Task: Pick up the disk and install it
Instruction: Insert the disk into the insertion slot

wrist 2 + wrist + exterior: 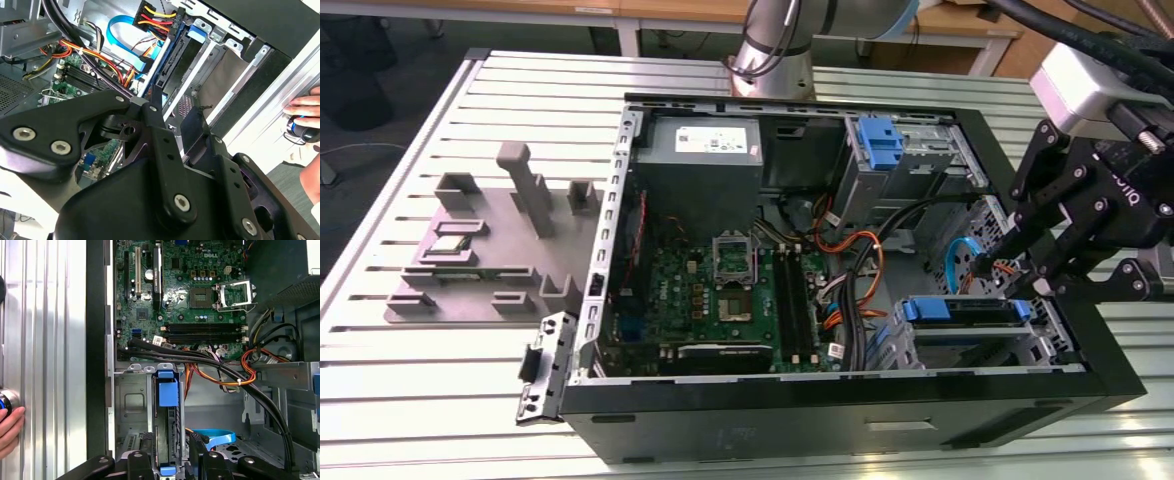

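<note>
The disk (167,427) stands edge-on in the drive bay at the case's corner, with its blue plastic frame (167,390) at the end. In the exterior view the disk (963,310) sits low in the open computer case (854,395), toward that view's right. My gripper (169,454) reaches down over it with one finger on each side, part open above the disk. The gripper (1011,275) hangs just above the bay in the exterior view. In the second wrist view the gripper (175,117) is right beside the disk's dark edge (167,65).
Black, orange and blue cables (220,372) run close past the bay. The motherboard (720,300) fills the case floor, with a grey box (700,145) and a bare blue bracket (881,140) at the back. A grey fixture (480,250) stands on the slotted table. A person's hand (305,107) rests outside the case.
</note>
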`<action>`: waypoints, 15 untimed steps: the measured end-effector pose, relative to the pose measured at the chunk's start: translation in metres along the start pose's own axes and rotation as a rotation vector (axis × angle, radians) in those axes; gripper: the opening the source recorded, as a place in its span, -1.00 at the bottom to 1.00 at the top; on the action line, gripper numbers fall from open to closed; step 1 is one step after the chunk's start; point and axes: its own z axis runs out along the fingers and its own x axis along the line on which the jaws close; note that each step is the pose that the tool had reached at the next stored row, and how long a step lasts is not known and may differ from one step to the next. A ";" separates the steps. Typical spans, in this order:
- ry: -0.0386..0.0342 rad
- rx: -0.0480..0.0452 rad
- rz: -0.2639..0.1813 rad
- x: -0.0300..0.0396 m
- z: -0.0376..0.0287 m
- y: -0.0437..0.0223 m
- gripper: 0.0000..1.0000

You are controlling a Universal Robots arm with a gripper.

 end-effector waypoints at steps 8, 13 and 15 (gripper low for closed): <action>-0.0020 0.0073 -0.002 0.0001 0.0020 0.0001 -0.16; -0.0037 0.0224 -0.006 0.0017 0.0052 0.0010 -0.16; -0.0044 0.0345 -0.008 0.0020 0.0060 0.0015 -0.16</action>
